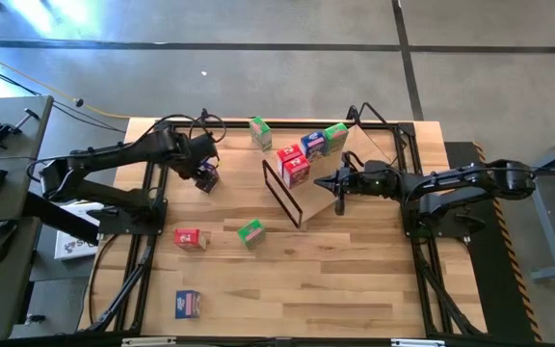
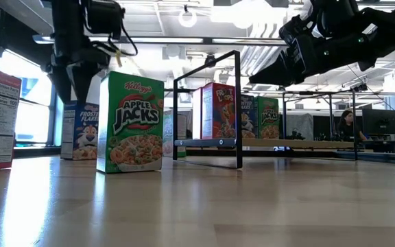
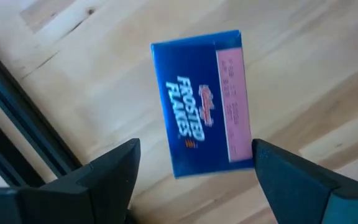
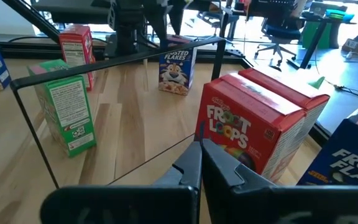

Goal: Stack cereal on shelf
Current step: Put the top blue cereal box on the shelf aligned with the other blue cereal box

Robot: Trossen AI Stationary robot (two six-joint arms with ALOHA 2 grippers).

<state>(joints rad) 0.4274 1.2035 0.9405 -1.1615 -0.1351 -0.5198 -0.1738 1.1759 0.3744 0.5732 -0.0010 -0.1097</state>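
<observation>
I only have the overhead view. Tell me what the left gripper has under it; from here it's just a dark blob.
Observer: Its wrist view shows a blue Frosted Flakes box below the left gripper, fingers open on either side of it.
Operator: Check that it's upright.
Observer: It is. The low view shows it standing on the table, partly behind the Apple Jacks box.
Operator: Now report the right gripper.
Observer: Its wrist view shows the right gripper shut, close in front of a red Froot Loops box.
</observation>
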